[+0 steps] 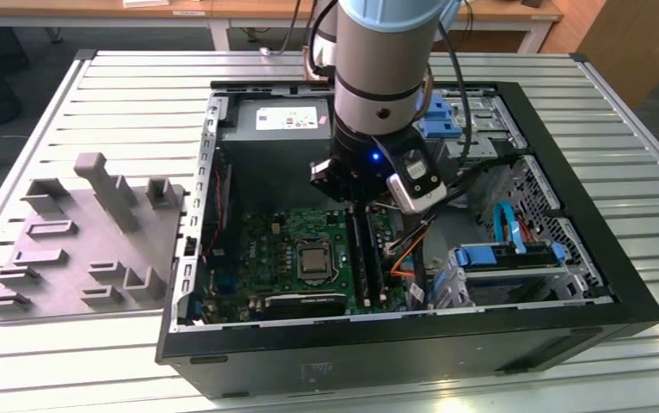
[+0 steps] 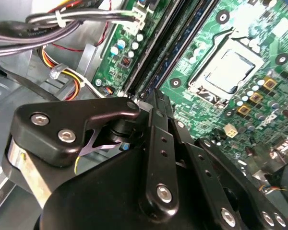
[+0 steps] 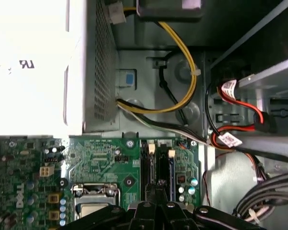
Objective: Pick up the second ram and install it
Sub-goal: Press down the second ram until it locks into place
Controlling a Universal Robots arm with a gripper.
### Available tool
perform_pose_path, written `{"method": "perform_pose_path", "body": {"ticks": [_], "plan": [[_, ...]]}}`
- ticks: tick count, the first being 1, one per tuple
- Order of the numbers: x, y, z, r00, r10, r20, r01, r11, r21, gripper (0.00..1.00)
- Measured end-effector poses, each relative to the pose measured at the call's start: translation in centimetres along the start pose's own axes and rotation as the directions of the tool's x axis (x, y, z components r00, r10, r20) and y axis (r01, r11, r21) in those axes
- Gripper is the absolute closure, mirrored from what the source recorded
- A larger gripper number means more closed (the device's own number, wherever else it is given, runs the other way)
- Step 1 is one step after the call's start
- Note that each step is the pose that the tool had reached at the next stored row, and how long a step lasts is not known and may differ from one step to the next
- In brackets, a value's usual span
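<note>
The claw (image 1: 359, 205) hung inside the open computer case (image 1: 605, 284), its fingers (image 3: 156, 194) drawn narrow together. Directly beneath them, the second ram (image 3: 159, 165) stood in the motherboard (image 1: 295, 249) slots beside the processor socket (image 3: 93, 199).

We find even, diffuse overhead light in the exterior view; the slatted worktop (image 1: 100, 103) reflects it softly, while the interior of the computer case (image 1: 605, 284) sits in shadow. In the first wrist view, the power supply (image 3: 33, 67) is overexposed to plain white and its surface detail is lost. In the second wrist view, the hand (image 2: 156, 110) appears soft and dark, and the motherboard (image 2: 259, 52) shows mild blur.
</note>
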State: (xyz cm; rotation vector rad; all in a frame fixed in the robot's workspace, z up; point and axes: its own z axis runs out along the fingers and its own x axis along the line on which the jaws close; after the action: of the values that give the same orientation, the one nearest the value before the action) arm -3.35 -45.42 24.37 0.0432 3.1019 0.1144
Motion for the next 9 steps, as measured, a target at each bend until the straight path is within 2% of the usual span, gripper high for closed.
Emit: {"method": "perform_pose_path", "body": {"ticks": [9], "plan": [[0.02,0.28,0.26,1.0,0.0,0.0,0.0,1.0,-0.0024,0.89]]}}
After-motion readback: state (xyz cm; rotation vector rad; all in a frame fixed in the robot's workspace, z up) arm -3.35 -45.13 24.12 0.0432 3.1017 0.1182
